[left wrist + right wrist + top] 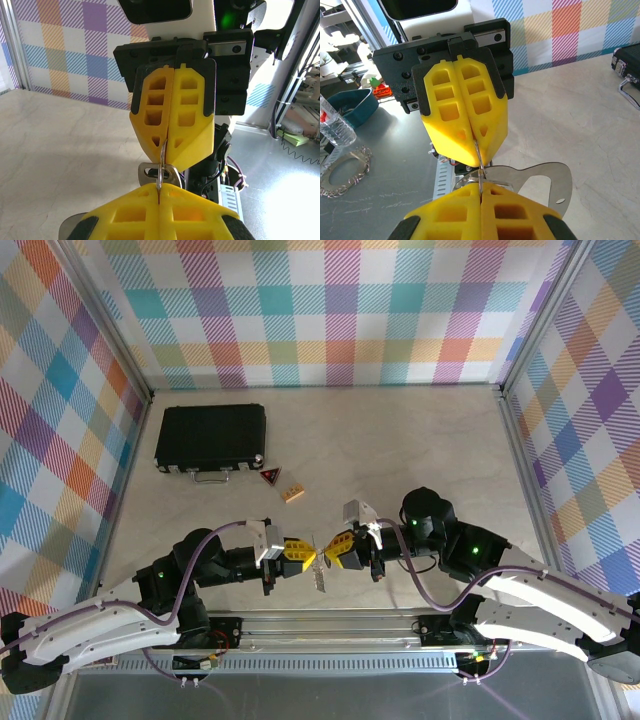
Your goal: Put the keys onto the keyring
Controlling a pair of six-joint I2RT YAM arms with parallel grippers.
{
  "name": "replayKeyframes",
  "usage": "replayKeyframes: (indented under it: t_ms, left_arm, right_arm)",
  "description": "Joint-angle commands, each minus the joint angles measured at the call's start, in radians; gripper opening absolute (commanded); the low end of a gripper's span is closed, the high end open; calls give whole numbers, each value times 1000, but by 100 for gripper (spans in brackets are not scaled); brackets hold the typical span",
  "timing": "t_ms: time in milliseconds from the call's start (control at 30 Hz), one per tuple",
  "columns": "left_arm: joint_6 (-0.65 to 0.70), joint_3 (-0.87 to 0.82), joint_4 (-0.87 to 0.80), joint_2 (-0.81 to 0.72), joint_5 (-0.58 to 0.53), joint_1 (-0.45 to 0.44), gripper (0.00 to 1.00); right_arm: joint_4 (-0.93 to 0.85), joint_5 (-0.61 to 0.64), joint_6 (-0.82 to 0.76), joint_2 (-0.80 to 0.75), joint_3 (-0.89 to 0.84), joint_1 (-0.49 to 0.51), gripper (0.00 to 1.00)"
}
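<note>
Both your left gripper [306,555] and right gripper [330,552] clamp the thin wire loop [163,156] tip to tip, keys [320,576] dangling between. Light, stiff, slippery metal: you'd likely hold flat heads better.

Pastel checked wall panels [340,310] closing in back + both sides. Alu. posts [545,315] running up the corners. Pale marbled tabletop [420,440] lying under even, bright light, soft shadows only. Grey metal surface [330,690] spanning near edge, glare showing btm right.
</note>
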Motion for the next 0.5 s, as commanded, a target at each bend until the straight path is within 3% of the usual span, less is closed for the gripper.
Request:
replayKeyframes:
  t_ms: [0, 467]
  left_arm:
    - [0, 31, 43, -9, 22, -5, 0]
    - [0, 30, 42, -15, 26, -6, 0]
  right_arm:
    - [45, -25, -10, 7, 0, 7, 0]
    - [51, -18, -6, 20, 3, 9, 0]
